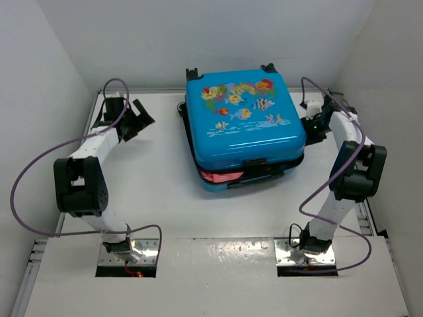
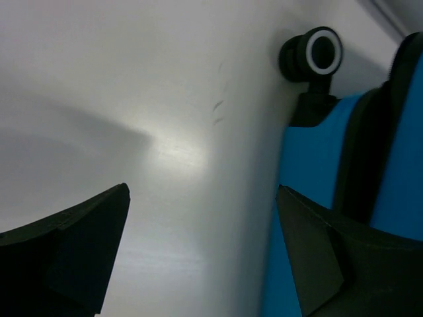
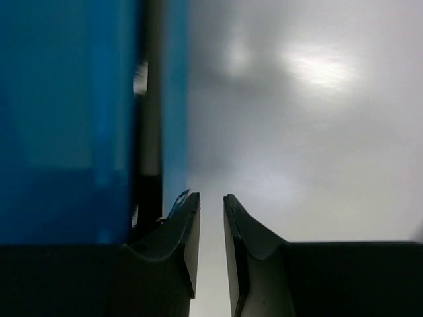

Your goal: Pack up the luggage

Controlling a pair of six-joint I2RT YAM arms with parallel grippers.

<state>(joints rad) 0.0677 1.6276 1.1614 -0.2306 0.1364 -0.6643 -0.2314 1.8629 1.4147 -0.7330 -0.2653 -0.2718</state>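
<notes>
The luggage (image 1: 244, 119), bright blue with fish prints, lies flat at the back middle of the table, lid up. A pink-red thing (image 1: 221, 176) shows in the gap at its near edge. My left gripper (image 1: 142, 119) is open and empty, left of the luggage and apart from it. The left wrist view shows its jaws (image 2: 202, 187) wide apart over the table, with the blue shell (image 2: 310, 165) and a black wheel (image 2: 320, 53) to the right. My right gripper (image 1: 310, 122) sits at the luggage's right side. Its jaws (image 3: 211, 195) stand narrowly apart and empty beside the blue shell (image 3: 66, 119).
The white table (image 1: 158, 191) is walled in white at the back and both sides (image 1: 39, 165). Purple cables loop from both arms. The luggage's black wheels (image 1: 193, 72) point at the back wall. A dark zipper seam (image 3: 149, 132) runs along the shell next to my right fingers.
</notes>
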